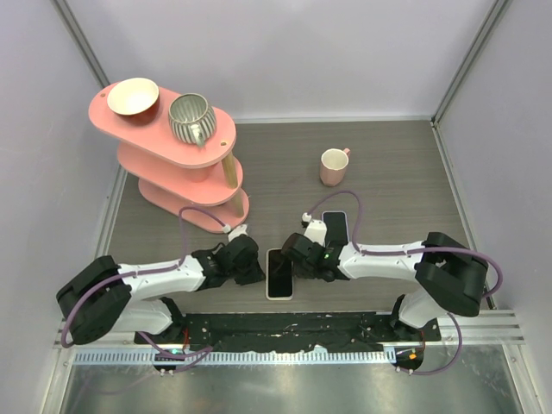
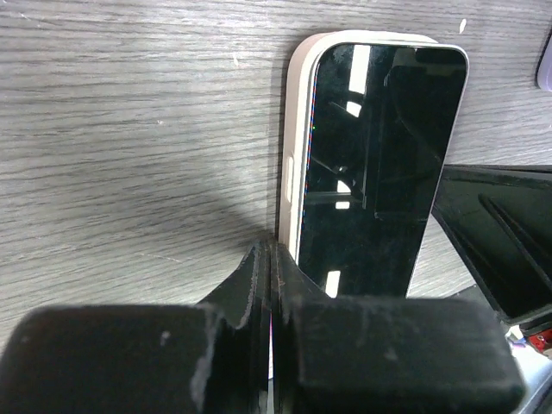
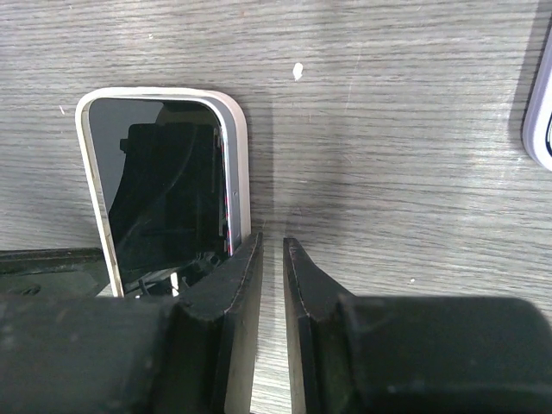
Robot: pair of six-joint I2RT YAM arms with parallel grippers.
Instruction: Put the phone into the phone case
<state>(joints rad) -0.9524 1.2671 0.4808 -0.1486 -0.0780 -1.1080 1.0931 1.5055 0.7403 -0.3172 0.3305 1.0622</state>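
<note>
Since the phone (image 1: 279,274) lies on the table (image 1: 388,172) right between your two hands, neither arm is nearer. Left hand (image 1: 259,274) sits at its left long edge, right hand (image 1: 298,259) at its right. Long axis runs away from the bases. Phone sits inside the white phone case (image 2: 293,172); fully clicked in or not, can't tell. Left wrist view: left hand clenched, tips against the case's left wall. Right wrist view: right hand all but clenched, thin slit, grasping nothing, tips just beside the right wall. The top view shows both hands together, plus a lavender-rimmed device (image 1: 335,228) beyond the right hand. Judgement: you likely press the edges down next.
</note>
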